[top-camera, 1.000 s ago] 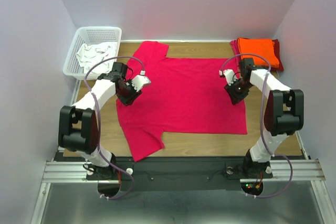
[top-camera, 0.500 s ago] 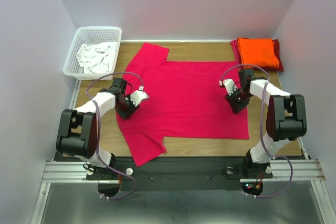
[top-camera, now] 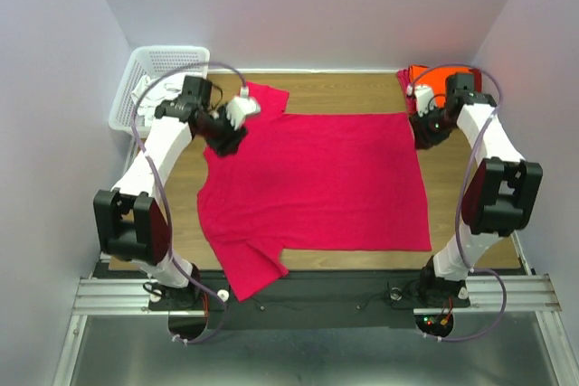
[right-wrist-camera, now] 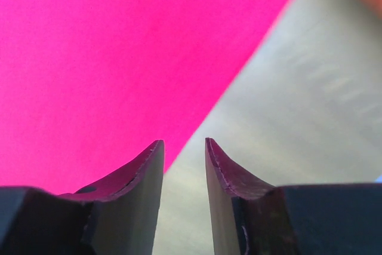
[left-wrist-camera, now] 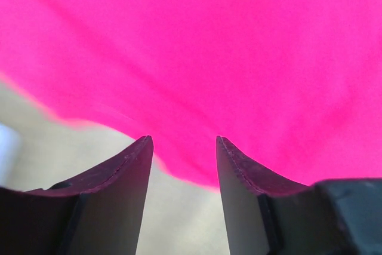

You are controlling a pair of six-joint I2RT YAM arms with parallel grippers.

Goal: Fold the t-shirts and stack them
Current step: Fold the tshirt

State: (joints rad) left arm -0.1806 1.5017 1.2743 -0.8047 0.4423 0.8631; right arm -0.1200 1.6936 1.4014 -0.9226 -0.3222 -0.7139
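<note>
The bright pinkish-red t-shirt [top-camera: 312,183] lies spread flat on the wooden table [top-camera: 344,88], one sleeve at the far left and one at the near left. My left gripper [top-camera: 223,140] [left-wrist-camera: 182,138] hovers at the shirt's far left edge, jaws open with nothing between them. My right gripper [top-camera: 423,131] [right-wrist-camera: 184,141] is at the shirt's far right corner, jaws open and empty, with the cloth edge just to their left. A folded orange t-shirt [top-camera: 437,77] rests on a darker red one [top-camera: 403,79] at the far right corner, partly hidden by the right arm.
A white plastic basket [top-camera: 154,61] holding white cloth stands at the far left corner, close behind the left arm. Pale walls close in the table on three sides. The arm bases and a metal rail [top-camera: 308,294] run along the near edge.
Both grippers slid toward me over the shirt, then moved to its far edge. The shirt now lies nearer the front edge. The left jaws stand wider apart.
</note>
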